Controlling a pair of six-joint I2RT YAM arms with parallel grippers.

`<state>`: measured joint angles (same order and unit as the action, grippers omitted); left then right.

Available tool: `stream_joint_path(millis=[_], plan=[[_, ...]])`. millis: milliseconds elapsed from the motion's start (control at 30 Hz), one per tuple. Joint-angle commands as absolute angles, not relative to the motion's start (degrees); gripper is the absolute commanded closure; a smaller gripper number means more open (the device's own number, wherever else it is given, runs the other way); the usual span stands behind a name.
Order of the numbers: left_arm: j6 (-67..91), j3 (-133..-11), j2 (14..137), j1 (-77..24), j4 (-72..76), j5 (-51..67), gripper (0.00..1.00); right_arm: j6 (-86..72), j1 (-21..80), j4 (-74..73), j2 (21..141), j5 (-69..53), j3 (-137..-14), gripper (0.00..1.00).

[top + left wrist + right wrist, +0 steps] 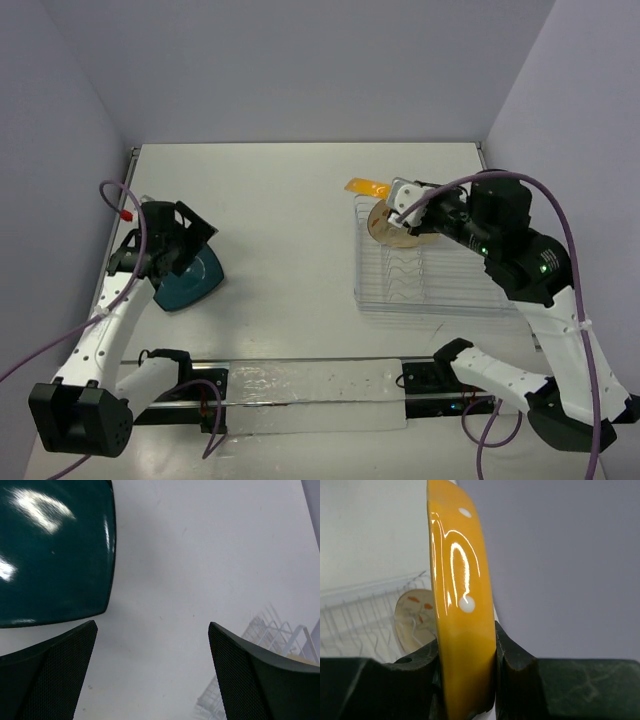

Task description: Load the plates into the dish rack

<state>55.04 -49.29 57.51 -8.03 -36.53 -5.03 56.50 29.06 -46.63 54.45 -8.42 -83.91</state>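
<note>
My right gripper (pixel 397 196) is shut on the rim of the yellow-orange dotted plate (pixel 367 187), which it holds edge-up over the far left corner of the dish rack (pixel 440 275). The right wrist view shows that plate (pixel 457 605) pinched between both fingers, with the cream floral plate (pixel 415 617) standing in the rack (pixel 360 615) behind it. The cream plate (pixel 390 225) stands in the rack's far row. On the table at the left lies the dark teal plate (pixel 190 280). My left gripper (pixel 185 238) hovers over it, open and empty (pixel 152 630), with the teal plate (pixel 50 555) just ahead.
The rack's wavy wire dividers (pixel 450 290) stand in rows to the right of and in front of the cream plate. The rack's corner (pixel 272 625) shows far off in the left wrist view. Purple cables loop over both arms.
</note>
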Motion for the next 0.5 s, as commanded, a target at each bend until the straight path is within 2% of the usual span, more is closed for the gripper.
stream_joint_path(millis=[0,300,467], plan=[[56.7,-53.4,55.4,-5.4,-39.3,-13.0,0.01,73.2,26.9,-58.4,60.1,-6.1,-87.3,1.00],[65.8,-51.9,51.2,-3.7,-46.4,-19.2,0.01,81.6,20.5,-62.3,59.1,-8.3,-79.5,1.00],[67.5,-51.2,50.6,-3.7,-47.5,-19.6,0.01,80.5,19.6,-56.0,59.6,-7.8,-74.3,1.00]])
